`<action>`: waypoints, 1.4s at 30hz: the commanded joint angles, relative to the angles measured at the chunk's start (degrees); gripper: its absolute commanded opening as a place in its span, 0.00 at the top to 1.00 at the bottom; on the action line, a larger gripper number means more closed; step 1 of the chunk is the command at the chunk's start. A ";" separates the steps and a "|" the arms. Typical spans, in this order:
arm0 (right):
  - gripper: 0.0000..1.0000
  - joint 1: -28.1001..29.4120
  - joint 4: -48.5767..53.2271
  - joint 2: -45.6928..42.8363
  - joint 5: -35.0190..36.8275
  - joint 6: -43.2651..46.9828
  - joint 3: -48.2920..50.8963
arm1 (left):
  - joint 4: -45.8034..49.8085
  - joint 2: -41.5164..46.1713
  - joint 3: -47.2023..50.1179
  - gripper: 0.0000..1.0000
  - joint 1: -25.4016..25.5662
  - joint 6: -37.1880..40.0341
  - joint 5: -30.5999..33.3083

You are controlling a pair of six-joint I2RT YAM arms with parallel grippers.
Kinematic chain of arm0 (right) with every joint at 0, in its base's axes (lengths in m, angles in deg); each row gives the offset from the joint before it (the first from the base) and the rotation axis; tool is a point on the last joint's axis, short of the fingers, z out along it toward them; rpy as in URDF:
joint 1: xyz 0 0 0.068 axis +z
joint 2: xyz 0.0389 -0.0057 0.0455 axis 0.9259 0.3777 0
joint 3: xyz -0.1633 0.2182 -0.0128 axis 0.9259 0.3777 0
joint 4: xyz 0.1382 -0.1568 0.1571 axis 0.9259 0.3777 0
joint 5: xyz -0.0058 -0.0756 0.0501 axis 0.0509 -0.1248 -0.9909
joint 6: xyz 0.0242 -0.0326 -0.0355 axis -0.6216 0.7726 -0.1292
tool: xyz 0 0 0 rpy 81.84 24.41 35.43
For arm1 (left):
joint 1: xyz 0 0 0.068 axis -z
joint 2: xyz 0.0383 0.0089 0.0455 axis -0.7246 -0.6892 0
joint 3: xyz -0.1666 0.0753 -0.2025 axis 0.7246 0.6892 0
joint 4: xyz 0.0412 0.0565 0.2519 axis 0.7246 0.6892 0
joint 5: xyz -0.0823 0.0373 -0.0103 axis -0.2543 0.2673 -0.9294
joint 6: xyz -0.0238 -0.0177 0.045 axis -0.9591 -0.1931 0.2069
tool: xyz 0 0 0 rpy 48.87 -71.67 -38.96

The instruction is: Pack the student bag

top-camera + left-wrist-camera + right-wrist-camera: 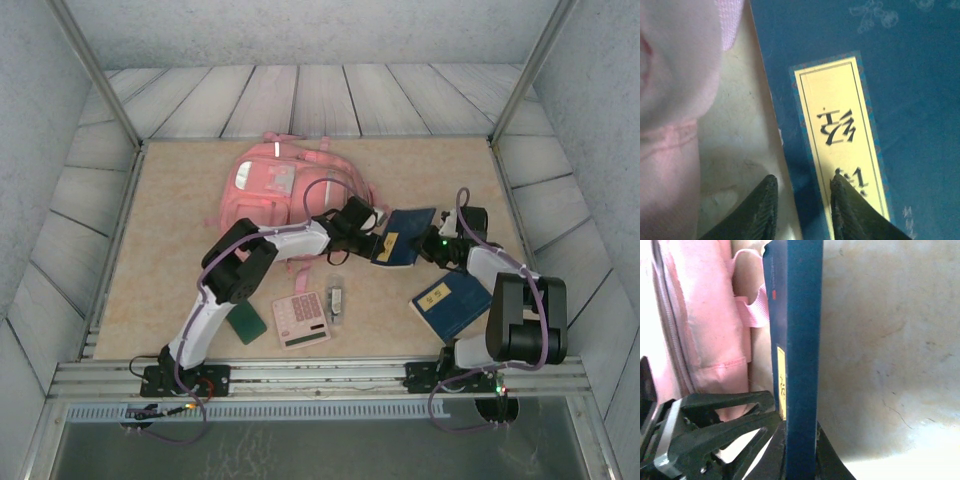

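The pink student bag [265, 185] lies at the back of the table, left of centre. It also shows as pink fabric [675, 75] in the left wrist view and with a strap [700, 315] in the right wrist view. A dark blue book with a yellow label [405, 235] hangs just right of the bag. My right gripper [437, 245] is shut on the book's right edge, holding it edge-on. My left gripper [372, 232] is at the book's left edge. Its fingers [850, 210] stand apart over the label [840, 130], clamping nothing.
A second blue book [450, 303] lies flat at the front right. A pink calculator [301, 320], a small green item [245, 323] and a small grey item [336, 300] lie near the front centre. Grey walls stand on both sides.
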 commanded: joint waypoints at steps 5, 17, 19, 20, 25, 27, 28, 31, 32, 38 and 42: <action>1.00 0.85 8.74 -7.69 6.95 4.19 -5.57 | 5.43 10.45 1.41 0.40 0.68 6.60 -1.27; 1.00 15.00 12.22 -9.78 -7.15 19.78 -17.03 | 15.49 30.28 5.77 0.26 -8.87 20.37 -3.42; 1.00 19.25 13.26 -8.82 -8.98 22.85 -19.18 | 21.01 32.32 5.26 0.26 -12.45 23.63 -6.29; 1.00 20.40 13.96 -8.29 -11.54 25.04 -19.97 | 23.87 33.35 4.85 0.25 -13.78 25.74 -7.39; 1.00 23.14 18.24 -7.03 -18.97 35.31 -22.49 | 35.10 39.99 4.76 0.21 -16.54 35.94 -6.88; 1.00 25.59 20.83 -7.07 -21.28 41.68 -23.35 | 35.66 42.99 6.33 0.19 -17.06 38.30 -6.56; 1.00 27.08 21.82 -7.32 -20.22 44.12 -23.62 | 35.49 44.35 7.18 0.17 -17.21 39.39 -6.39; 1.00 29.65 23.63 -6.63 -18.55 47.91 -24.27 | 35.72 47.31 8.96 0.17 -17.68 42.24 -7.90; 1.00 30.11 24.64 -6.04 -18.53 48.85 -24.77 | 36.08 47.97 9.07 0.17 -17.79 43.14 -9.01; 1.00 34.68 27.34 -5.09 -18.10 58.34 -25.24 | 43.06 47.49 8.01 0.17 -17.93 49.60 -18.85; 1.00 35.68 25.41 -5.92 -18.02 59.67 -25.14 | 47.53 46.75 7.44 0.18 -17.91 52.96 -25.43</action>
